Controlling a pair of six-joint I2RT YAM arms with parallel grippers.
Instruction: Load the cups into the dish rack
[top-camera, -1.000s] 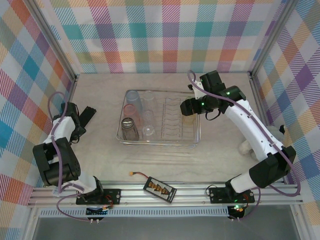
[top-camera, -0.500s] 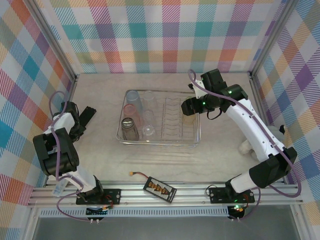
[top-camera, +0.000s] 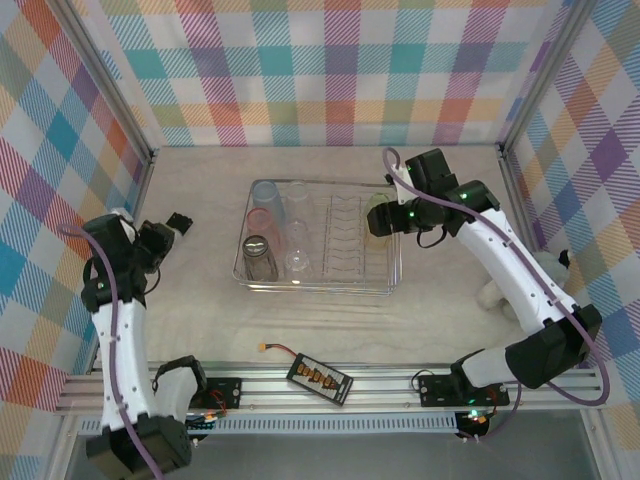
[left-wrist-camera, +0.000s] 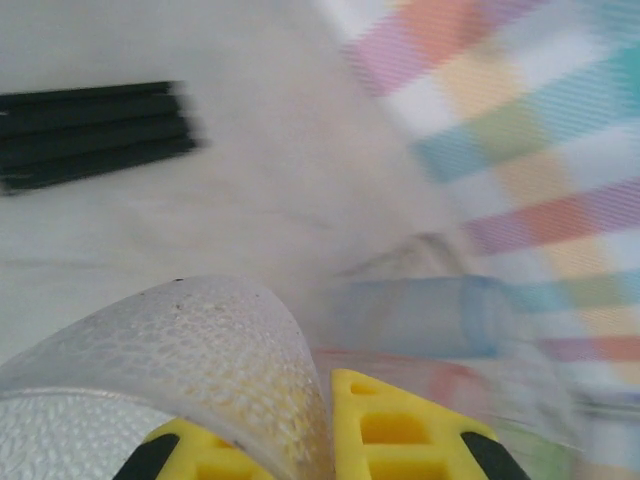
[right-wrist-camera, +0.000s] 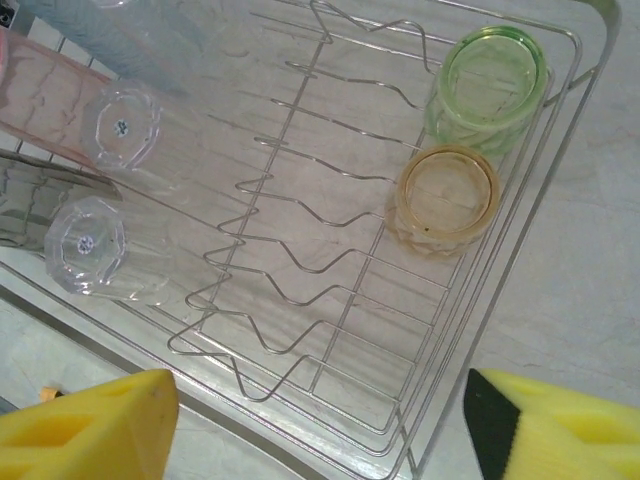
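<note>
The dish rack (top-camera: 318, 289) sits in the middle of the surface (top-camera: 200, 320), a shallow wire tray with rounded corners and a row of wavy plate slots. Its left half holds a blue cup (top-camera: 266, 194), a pink cup (top-camera: 261, 219), a smoky grey cup (top-camera: 259, 256) and clear cups (top-camera: 297, 262). At its right end a green cup (right-wrist-camera: 487, 85) and an amber cup (right-wrist-camera: 447, 200) stand touching.

The right end effector (right-wrist-camera: 320, 405) hangs wide above that end, holding nothing. Near the surface's left edge, the left end effector (left-wrist-camera: 318, 440) pinches the wall of a pebbled clear cup (left-wrist-camera: 180, 340).

A second ago the left end effector was wide and its arm was folded lower. The right one has since spread further.
</note>
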